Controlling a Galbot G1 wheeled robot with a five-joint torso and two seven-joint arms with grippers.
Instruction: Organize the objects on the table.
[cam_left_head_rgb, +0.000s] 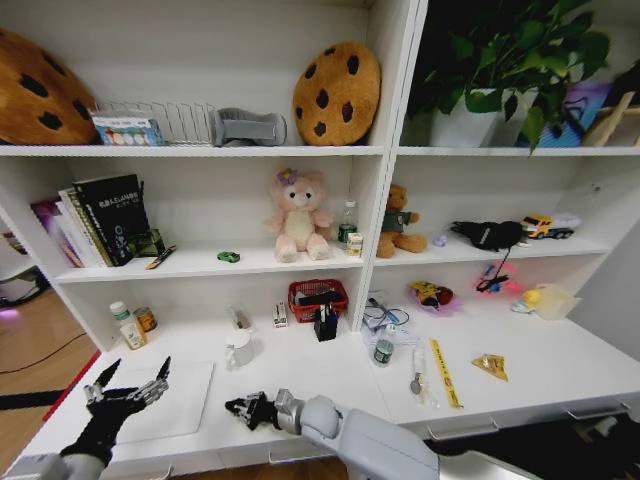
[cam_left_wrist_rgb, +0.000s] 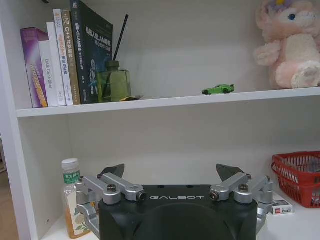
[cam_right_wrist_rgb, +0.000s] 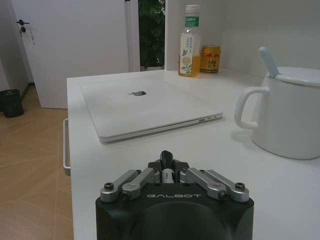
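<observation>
Two grippers hover: left gripper (cam_left_head_rgb: 128, 385) spread wide, empty, over the closed laptop (cam_left_head_rgb: 170, 400); right gripper (cam_left_head_rgb: 245, 408) pinched closed at its three o'clock.

The laptop (cam_right_wrist_rgb: 145, 106) has a smooth, matt silvery lid of metal, closed flat on the table (cam_right_wrist_rgb: 200, 160) — a white top with a faint satin sheen. At two o'clock from the lid, the white mug (cam_right_wrist_rgb: 287, 117) looks glazed and glossy. The right gripper (cam_right_wrist_rgb: 166, 159) shows matt black plastic housing and brushed metal links, jaws pressed together; the left gripper (cam_left_wrist_rgb: 172, 175) is built alike, its jaws spread. The pink bear (cam_left_wrist_rgb: 289, 42) is fuzzy plush — the green toy car (cam_left_wrist_rgb: 218, 89) shiny.
</observation>
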